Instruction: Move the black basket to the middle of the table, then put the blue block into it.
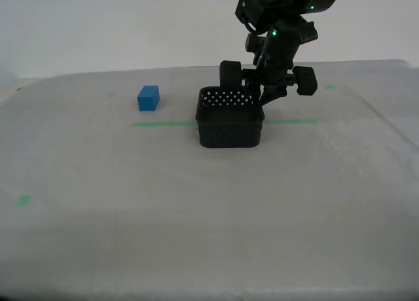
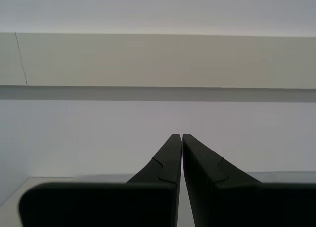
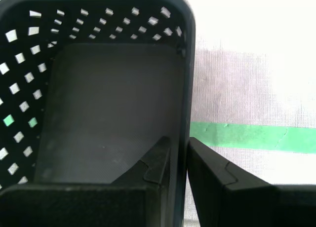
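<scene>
The black basket [image 1: 230, 127] sits over the green tape line [image 1: 163, 123] near the middle of the table [image 1: 196, 216]. My first gripper [image 1: 262, 102] comes down at the basket's far corner on the exterior view's right. In the first wrist view this gripper [image 3: 178, 140] is shut on the basket's side wall [image 3: 190, 64], one finger inside and one outside. The basket holds nothing. The blue block [image 1: 148, 98] rests on the table, apart from the basket, toward the exterior view's left. My second gripper [image 2: 177, 135] is shut on nothing and faces a pale wall; the exterior view does not show it.
A small green tape bit [image 1: 24, 200] lies near the exterior view's left edge, another [image 1: 329, 87] at the far right. The tape line [image 3: 247, 135] runs on past the basket's outer side. The table's back edge meets a white wall.
</scene>
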Robot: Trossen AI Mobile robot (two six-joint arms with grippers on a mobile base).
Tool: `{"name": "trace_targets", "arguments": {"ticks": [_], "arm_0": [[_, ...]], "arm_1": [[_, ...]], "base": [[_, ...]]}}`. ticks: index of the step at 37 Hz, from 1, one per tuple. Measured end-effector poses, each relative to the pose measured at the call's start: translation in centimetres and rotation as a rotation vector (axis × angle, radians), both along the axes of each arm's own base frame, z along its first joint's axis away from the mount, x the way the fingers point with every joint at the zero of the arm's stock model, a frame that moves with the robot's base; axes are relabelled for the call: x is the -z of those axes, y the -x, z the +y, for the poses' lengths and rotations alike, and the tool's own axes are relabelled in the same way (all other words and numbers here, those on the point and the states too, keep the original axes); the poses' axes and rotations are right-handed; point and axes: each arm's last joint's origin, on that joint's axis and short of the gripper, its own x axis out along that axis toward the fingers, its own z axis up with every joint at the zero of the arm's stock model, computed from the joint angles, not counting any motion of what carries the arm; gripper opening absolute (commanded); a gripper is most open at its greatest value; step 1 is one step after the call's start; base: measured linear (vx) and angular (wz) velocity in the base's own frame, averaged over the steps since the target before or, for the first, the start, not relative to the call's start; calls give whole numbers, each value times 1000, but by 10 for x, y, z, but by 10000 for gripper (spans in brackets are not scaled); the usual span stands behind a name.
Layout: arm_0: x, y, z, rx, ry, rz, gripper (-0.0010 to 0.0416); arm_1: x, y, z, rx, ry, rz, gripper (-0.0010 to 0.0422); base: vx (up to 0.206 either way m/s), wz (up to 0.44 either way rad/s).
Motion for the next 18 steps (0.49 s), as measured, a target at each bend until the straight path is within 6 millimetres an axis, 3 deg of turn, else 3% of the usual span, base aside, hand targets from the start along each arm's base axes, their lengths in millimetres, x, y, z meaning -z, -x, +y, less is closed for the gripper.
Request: {"name": "trace_targets", "arguments": {"ticks": [18], "arm_0": [[2,2,-1,-18,28,24,115]], "arm_1": [[0,0,0,0,0,0,0]], "base": [[0,0]]}}
